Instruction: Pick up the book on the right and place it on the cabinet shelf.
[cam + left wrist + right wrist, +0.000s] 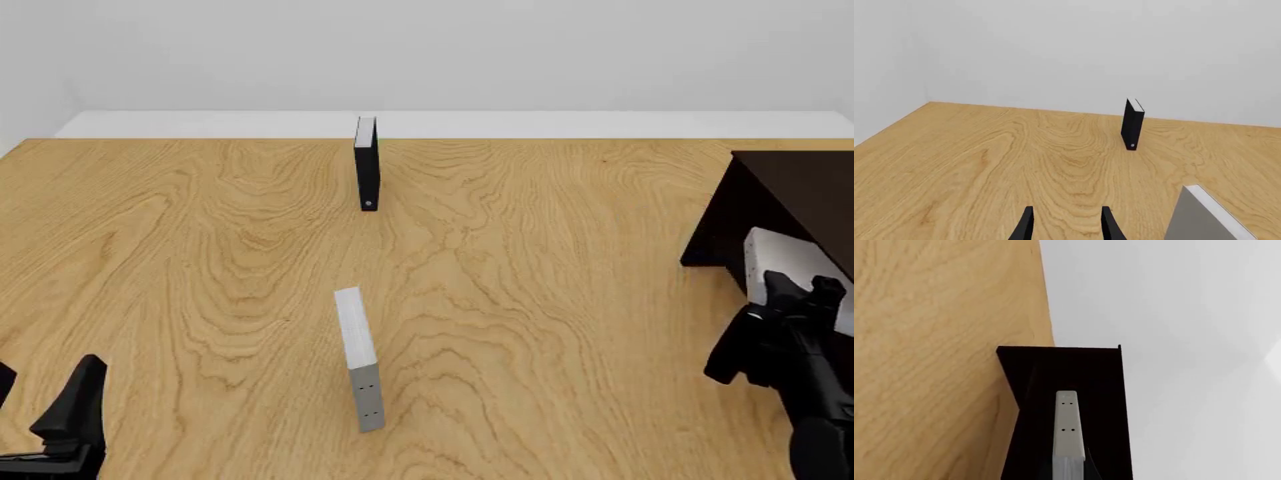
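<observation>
book [787, 262] light grey | cabinet [787, 190] near-black | table [561, 300] tan woodgrain

The left gripper [54, 420] sits low at the near left, its two fingers [1026, 225] apart, holding nothing. The right gripper [798, 290] reaches out on the right, closed tight on a book [787, 262].
</observation>
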### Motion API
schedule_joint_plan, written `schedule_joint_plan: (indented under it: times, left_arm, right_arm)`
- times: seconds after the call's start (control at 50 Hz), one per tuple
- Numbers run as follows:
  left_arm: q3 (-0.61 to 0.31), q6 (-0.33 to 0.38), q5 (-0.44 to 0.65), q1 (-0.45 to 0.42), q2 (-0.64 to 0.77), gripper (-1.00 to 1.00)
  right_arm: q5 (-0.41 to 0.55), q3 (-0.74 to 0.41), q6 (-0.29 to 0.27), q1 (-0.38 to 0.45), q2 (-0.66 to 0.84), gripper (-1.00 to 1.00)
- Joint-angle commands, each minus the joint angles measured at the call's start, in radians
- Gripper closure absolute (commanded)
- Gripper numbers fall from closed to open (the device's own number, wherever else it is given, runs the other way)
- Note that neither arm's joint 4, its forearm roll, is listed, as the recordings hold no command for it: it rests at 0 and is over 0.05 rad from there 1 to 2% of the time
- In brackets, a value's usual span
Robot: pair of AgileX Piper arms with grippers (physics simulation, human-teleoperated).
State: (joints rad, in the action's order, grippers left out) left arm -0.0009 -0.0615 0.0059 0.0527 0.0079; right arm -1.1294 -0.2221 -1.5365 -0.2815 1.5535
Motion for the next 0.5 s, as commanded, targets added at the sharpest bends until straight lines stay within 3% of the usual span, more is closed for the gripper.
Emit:
schedule_joint_plan:
  times: [0.02,0.12,0.2,0.24,0.26,0.28,0.3,0.34,0.5]
  left_arm:
    - [0.0,0.0,0.001,0.0,-0.001,-1.0]
    - [0.0,0.001,0.005,0.0,-0.005,-1.0]
    - [0.0,0.001,0.005,0.0,-0.005,-1.0]
    - [0.0,0.001,0.005,0.001,-0.005,-1.0]
    - [0.0,0.001,0.004,0.001,-0.004,-1.0]
    - [0.0,0.001,0.004,0.001,-0.004,-1.0]
    - [0.0,0.001,0.005,0.001,-0.005,-1.0]
    - [0.0,0.001,0.005,0.001,-0.004,-1.0]
    - [0.0,0.002,0.004,0.002,-0.003,-1.0]
  right_arm:
    - [-0.027,-0.006,0.015,-0.025,0.017,1.0]
    - [-0.005,-0.011,0.043,-0.031,-0.001,1.0]
    - [-0.033,-0.003,0.022,-0.038,0.03,1.0]
    - [0.015,-0.017,0.063,-0.044,-0.014,1.0]
    - [-0.021,-0.006,0.029,-0.049,0.022,1.0]
    - [-0.022,-0.004,0.029,-0.043,0.026,1.0]
    - [0.022,-0.019,0.069,-0.041,-0.013,1.0]
    - [-0.009,-0.009,0.037,-0.045,0.02,1.0]
    - [0.047,-0.027,0.07,-0.043,-0.012,1.0]
